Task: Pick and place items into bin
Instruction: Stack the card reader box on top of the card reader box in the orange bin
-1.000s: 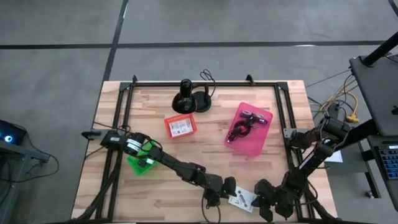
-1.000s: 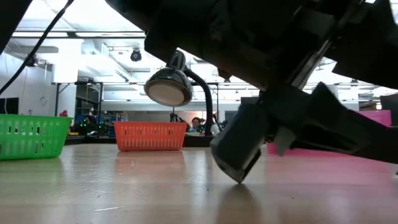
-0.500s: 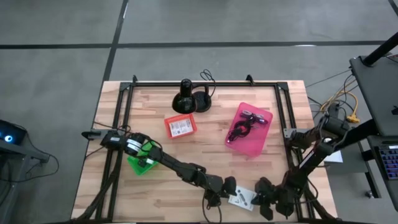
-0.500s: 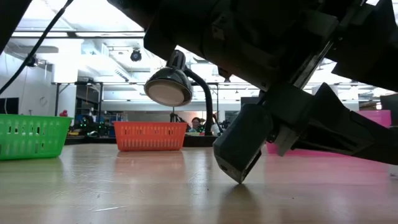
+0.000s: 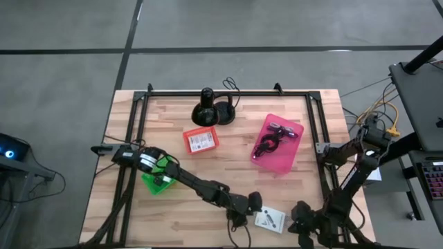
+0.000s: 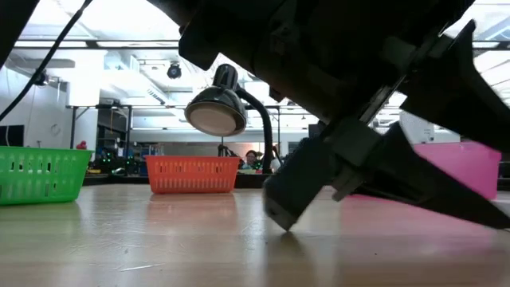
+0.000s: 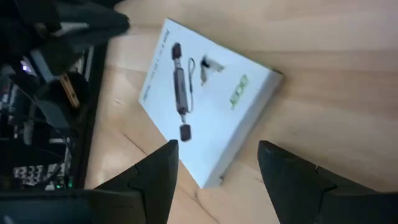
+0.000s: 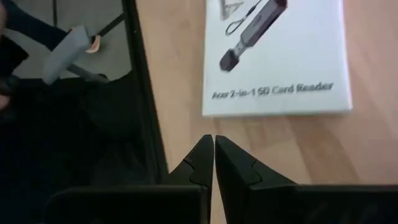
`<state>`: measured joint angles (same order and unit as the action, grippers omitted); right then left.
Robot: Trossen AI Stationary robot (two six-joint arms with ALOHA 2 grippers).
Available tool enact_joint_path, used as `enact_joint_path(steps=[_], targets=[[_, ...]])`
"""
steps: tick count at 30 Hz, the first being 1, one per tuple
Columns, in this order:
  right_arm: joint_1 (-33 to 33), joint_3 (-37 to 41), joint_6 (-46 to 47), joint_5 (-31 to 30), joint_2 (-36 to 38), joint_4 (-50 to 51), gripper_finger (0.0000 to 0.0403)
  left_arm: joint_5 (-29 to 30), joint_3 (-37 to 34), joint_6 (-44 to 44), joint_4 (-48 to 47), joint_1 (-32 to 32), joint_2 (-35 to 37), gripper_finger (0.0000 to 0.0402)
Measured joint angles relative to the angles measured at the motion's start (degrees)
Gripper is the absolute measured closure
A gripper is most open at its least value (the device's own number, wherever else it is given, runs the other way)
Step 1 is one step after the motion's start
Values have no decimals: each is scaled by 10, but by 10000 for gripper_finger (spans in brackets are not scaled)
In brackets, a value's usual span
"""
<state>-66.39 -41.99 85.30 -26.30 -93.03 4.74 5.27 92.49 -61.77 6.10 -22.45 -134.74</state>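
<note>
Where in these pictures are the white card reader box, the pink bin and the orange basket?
white card reader box (image 7: 208,112), left wrist view, middle of its printed face.
pink bin (image 5: 288,158), high view, bare floor near its corner.
orange basket (image 6: 191,174), low view, its front wall.

The white card reader box (image 8: 278,56) lying on the table reads "Acer 2-in-1 SD Card Reader".
</note>
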Motion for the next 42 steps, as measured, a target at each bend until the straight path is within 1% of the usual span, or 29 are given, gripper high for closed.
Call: enact_joint_path(steps=[3, 7, 9, 11, 14, 17, 20, 25, 31, 36, 42], targets=[[-3, 0, 10, -1, 0, 2, 394, 0, 0, 0, -17, 0, 0, 197], [3, 3, 24, 1, -27, 10, 394, 7, -1, 28, -26, 0, 1, 197], [8, 3, 33, 24, -47, 8, 394, 11, -1, 31, -27, 0, 5, 197], [8, 2, 48, 22, -58, 2, 394, 13, -2, 30, -28, -1, 9, 197], [8, 1, 50, 0, -71, -7, 394, 13, -3, 30, -39, -1, 17, 197], [14, 1, 36, -5, -78, -17, 394, 17, -3, 31, -53, -1, 22, 197], [26, 1, 9, -7, -78, -19, 394, 22, -3, 57, -67, -1, 25, 197], [66, 2, -68, -6, -77, -33, 395, 39, -4, 60, -78, -3, 26, 197], [102, 2, -119, 18, -76, -42, 395, 47, -5, 60, -110, -7, 28, 197], [109, 2, -133, 17, -76, -41, 395, 48, -12, 43, -112, -17, 28, 197], [111, 4, -131, 16, -76, -43, 394, 52, -29, 27, -71, -22, 28, 197]])
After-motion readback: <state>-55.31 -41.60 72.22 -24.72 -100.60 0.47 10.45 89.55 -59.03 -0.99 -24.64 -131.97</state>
